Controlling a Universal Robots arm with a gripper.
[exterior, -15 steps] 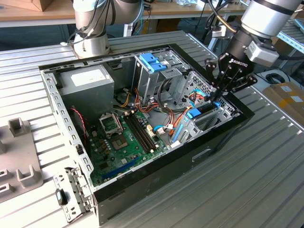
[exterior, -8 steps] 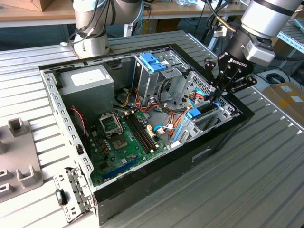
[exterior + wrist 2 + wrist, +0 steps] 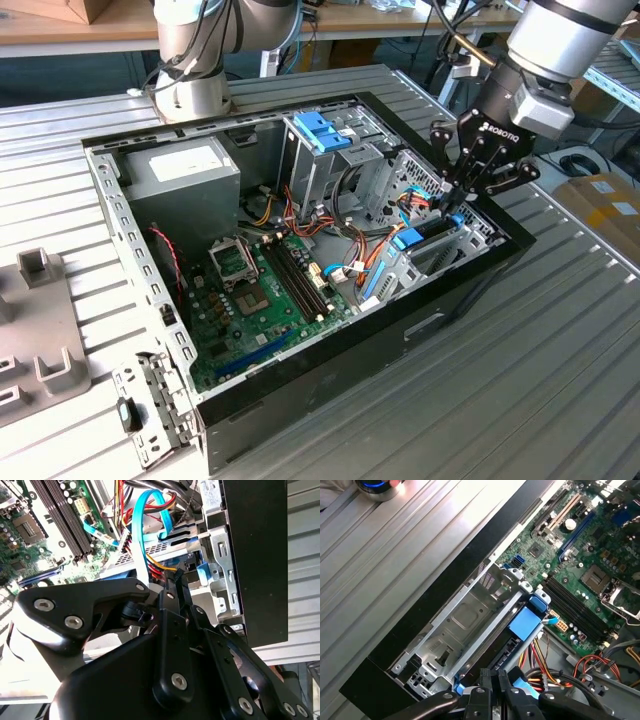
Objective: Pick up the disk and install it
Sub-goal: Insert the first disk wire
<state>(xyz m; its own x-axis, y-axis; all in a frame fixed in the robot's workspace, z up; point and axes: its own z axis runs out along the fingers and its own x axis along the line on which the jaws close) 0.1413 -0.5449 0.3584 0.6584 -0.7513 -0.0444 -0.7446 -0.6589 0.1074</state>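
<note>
An open computer case (image 3: 300,400) lies on its side on the ribbed metal bench (image 3: 560,340), with the motherboard (image 3: 270,290) exposed. The hand (image 3: 456,208) is positioned over the drive bay (image 3: 440,255) at the corner of the case toward the exterior view's right. Its fingers (image 3: 490,690) are nearly closed, tips side by side, in both wrist views.

The disk (image 3: 497,647) sits edge-up in the metal drive bay (image 3: 465,625), directly beneath the fingertips. In the first wrist view its light-blue carrier rail (image 3: 525,622) shows at the two ends of the dark drive body, and the fingertips meet the rail's near end. Whether they grip the rail or merely bear on it cannot be determined.

In the exterior view the rail (image 3: 410,238) shows just below the hand. A deeper-blue latch (image 3: 322,132) stands on a second cage (image 3: 330,170), well apart from the hand. Blue and orange cables (image 3: 142,535) run beside the bay.
</note>
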